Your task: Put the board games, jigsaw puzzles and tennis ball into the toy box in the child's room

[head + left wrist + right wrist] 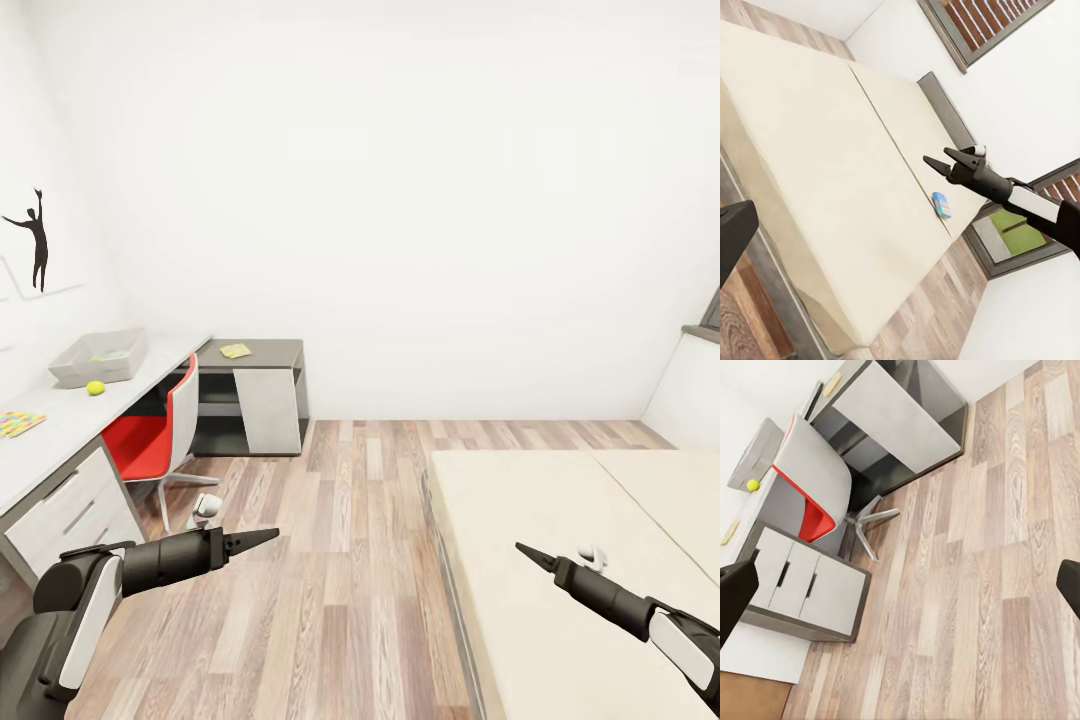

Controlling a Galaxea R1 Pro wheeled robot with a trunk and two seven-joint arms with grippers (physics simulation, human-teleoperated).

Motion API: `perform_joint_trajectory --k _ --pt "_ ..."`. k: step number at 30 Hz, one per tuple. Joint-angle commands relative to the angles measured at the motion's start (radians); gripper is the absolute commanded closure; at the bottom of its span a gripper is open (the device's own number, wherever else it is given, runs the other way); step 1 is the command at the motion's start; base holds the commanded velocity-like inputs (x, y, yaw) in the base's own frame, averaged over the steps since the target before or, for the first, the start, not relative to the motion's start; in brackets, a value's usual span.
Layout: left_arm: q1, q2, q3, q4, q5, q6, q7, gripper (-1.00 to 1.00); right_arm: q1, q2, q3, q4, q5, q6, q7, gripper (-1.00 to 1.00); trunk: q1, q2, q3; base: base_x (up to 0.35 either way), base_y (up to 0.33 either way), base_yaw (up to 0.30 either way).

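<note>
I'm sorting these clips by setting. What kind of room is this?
Likely a child's bedroom: a wide beige bed, a long desk with a red chair, and a jigsaw, a tennis ball and a toy box on the desk.

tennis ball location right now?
Head view, far left: the tennis ball sits on the table, just in front of the toy box, beyond the jigsaw puzzle.
</note>
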Motion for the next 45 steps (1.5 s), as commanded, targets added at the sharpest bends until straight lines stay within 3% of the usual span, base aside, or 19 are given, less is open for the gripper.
perform_joint_trajectory --k 1,11,45 --pt "-0.001 0.000 0.001 0.000 -0.001 0.004 -0.004 -1.00 -0.001 -0.001 0.004 0.000 -0.010 0.009 0.001 -1.00 0.001 -0.002 -0.002 0.000 0.000 0.000" --pt "-0.001 0.000 0.001 0.000 -0.001 0.004 -0.004 -1.00 -0.001 -0.001 0.004 0.000 -0.011 0.010 0.001 -1.00 0.001 -0.002 -0.002 0.000 -0.118 0.000" --pt "-0.001 0.000 -0.001 0.000 -0.001 0.004 -0.004 -1.00 -0.001 0.001 0.004 0.000 -0.010 0.010 0.001 -1.00 0.001 -0.002 -0.002 0.000 -0.234 0.000"
